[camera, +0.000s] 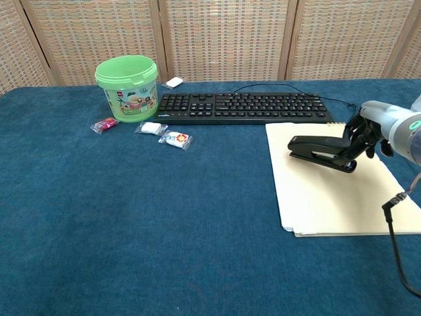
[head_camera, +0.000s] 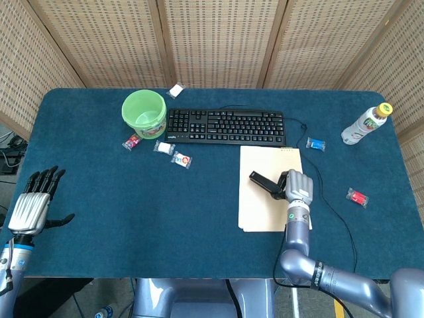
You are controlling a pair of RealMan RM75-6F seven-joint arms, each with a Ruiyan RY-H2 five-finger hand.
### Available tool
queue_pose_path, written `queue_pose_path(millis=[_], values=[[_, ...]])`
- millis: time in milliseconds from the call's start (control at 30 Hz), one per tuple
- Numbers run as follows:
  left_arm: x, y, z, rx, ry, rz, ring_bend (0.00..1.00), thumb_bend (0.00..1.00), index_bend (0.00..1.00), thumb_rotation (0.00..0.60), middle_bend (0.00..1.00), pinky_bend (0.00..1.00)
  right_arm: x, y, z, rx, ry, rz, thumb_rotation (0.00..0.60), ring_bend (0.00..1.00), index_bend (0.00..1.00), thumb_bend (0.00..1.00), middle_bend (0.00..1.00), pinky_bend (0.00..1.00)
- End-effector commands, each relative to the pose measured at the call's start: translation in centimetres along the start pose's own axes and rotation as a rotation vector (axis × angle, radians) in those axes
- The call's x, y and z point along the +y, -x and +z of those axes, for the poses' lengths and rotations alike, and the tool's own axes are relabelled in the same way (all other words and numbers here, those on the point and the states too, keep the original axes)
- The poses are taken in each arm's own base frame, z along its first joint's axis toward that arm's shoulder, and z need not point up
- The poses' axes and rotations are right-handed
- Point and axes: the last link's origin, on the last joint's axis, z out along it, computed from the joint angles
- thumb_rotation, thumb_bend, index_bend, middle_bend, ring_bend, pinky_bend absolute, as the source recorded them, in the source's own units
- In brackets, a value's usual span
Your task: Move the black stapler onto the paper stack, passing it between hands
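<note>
Stapler, gripped by the right hand, sits over the paper stack; releasing carelessly could tip it or shift sheets.

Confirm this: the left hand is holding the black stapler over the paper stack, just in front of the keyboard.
Not quite: the right hand holds the black stapler, as the chest view shows. The left hand holds nothing at the table's near left edge. The rest stands: the stapler is over the paper stack, in front of the keyboard.
</note>
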Motion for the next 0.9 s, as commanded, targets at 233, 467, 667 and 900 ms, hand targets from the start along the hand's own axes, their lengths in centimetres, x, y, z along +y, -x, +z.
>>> queue_pose_path(millis=[233, 467, 667, 900], values=[[0.0, 0.0, 0.0, 0.000, 0.002, 0.000, 0.00, 0.19, 0.00, 0.600, 0.00, 0.00, 0.8, 0.6, 0.0, -0.010, 0.015, -0.027, 0.600, 0.52, 0.75, 0.32, 0.54, 0.58], [0.1, 0.0, 0.0, 0.001, 0.003, -0.001, 0.00, 0.19, 0.00, 0.600, 0.00, 0.00, 2.0, 0.7, -0.4, -0.009, 0.051, -0.142, 0.600, 0.03, 0.39, 0.21, 0.05, 0.07], [0.0, -0.1, -0.1, 0.007, 0.002, -0.003, 0.00, 0.19, 0.00, 0.600, 0.00, 0.00, 3.1, 0.2, -0.5, 0.005, 0.051, -0.165, 0.600, 0.00, 0.14, 0.17, 0.00, 0.00], [-0.2, -0.1, -0.1, 0.013, -0.010, -0.006, 0.00, 0.19, 0.00, 0.600, 0.00, 0.00, 6.2, -2.2, -0.6, 0.130, 0.007, -0.158, 0.600, 0.00, 0.03, 0.15, 0.00, 0.00]])
